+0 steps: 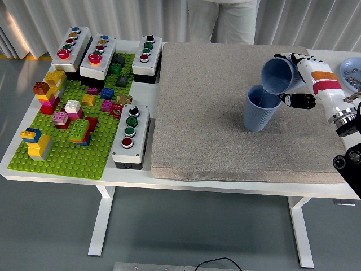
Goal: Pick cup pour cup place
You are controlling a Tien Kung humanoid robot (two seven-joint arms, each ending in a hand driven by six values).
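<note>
A blue ribbed cup point(261, 109) stands upright on the grey mat point(225, 130), right of centre. My right hand point(299, 76) is shut on a second blue cup point(276, 75). It holds this cup tipped on its side, mouth facing left and down, just above the standing cup's rim. Whether anything pours out cannot be seen. My left arm is out of view.
A green baseplate point(67, 152) with coloured bricks lies at the left. Several button boxes point(131, 134) stand around it. A light blue plate point(351, 70) with small parts is at the far right edge. A person point(223, 20) stands behind the table's far side.
</note>
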